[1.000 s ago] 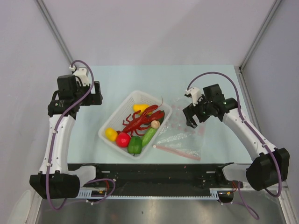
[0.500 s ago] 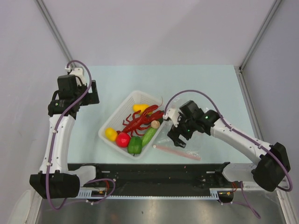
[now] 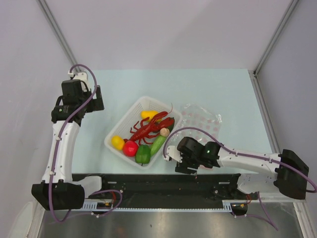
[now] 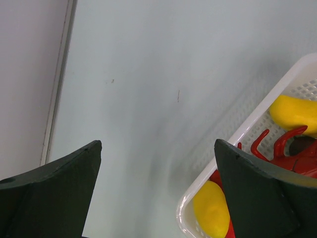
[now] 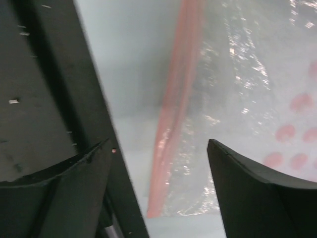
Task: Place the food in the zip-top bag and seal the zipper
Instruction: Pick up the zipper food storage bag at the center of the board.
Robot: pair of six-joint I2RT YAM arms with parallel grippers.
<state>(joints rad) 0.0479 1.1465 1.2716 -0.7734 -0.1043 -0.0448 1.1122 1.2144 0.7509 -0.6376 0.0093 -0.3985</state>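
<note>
The food lies in a white mesh basket (image 3: 130, 113): red lobster (image 3: 151, 127), red tomato (image 3: 130, 148), green pepper (image 3: 143, 154), green cucumber (image 3: 158, 144), yellow pieces (image 3: 117, 142), beige mushroom (image 3: 164, 132). The clear zip-top bag (image 3: 200, 121) lies flat to the right of the basket. My right gripper (image 3: 173, 158) is open, low over the middle of the bag's near edge. In the right wrist view the pink zipper (image 5: 173, 114) runs between the open fingers of that gripper (image 5: 158, 148), with nothing held. My left gripper (image 3: 98, 99) is open and empty, left of the basket.
In the left wrist view the open gripper (image 4: 156, 148) looks down at the table beside the basket's rim (image 4: 237, 134), with a yellow piece (image 4: 292, 109) and the lobster (image 4: 292, 153) inside. A black rail (image 3: 163, 181) runs along the near edge, close to my right gripper. Grey walls stand on both sides.
My right arm has swung from above the bag's far right side to the middle of its near edge and come down over the zipper. The left arm has barely moved.
</note>
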